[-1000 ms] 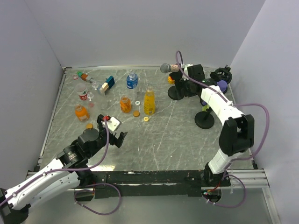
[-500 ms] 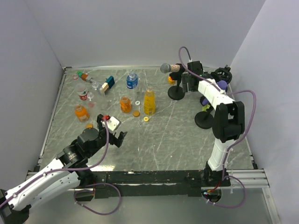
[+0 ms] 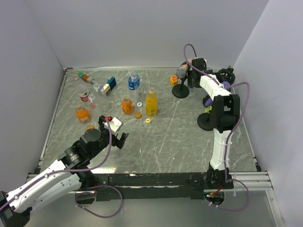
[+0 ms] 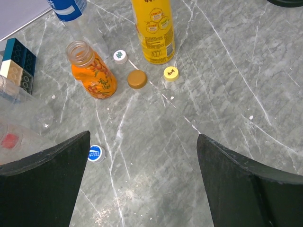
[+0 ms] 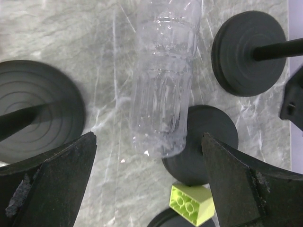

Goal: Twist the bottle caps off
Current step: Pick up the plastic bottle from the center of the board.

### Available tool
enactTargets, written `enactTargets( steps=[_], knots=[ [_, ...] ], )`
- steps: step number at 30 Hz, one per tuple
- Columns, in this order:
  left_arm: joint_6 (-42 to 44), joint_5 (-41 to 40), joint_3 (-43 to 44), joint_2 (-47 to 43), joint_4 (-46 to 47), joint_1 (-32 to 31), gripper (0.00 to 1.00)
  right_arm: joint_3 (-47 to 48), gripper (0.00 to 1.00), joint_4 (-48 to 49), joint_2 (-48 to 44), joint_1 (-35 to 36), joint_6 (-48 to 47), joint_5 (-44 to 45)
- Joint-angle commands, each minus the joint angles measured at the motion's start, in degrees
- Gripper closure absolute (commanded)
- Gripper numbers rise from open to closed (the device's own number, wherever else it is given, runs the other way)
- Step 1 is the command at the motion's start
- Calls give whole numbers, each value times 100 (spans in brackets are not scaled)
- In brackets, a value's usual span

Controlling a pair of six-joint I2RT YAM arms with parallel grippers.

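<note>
Scratched grey marbled tabletop (image 3: 180, 142) — bottles (image 3: 127, 105) clustered far left — pale walls (image 3: 142, 28) around.

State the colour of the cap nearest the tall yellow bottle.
Yellow cap, clearest in the left wrist view.

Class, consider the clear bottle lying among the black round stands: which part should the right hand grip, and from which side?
Grip the clear bottle at its ribbed middle, coming down from above. It appears to lie on its side, lengthwise between the fingers of the open right hand, so they would close across its width. Its lower end crowds a black stand.
</note>
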Motion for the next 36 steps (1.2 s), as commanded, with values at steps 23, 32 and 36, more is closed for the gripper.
enactTargets(
  steps=[23, 32, 36],
  knots=[
    [47, 144, 170, 213, 107, 139, 4, 715, 11, -162, 826, -312, 119, -126],
    [56, 179, 170, 239, 116, 156, 3, 918, 39, -321, 993, -338, 224, -477],
    [56, 188, 178, 248, 116, 165, 3, 716, 52, -260, 801, -338, 233, -574]
  ],
)
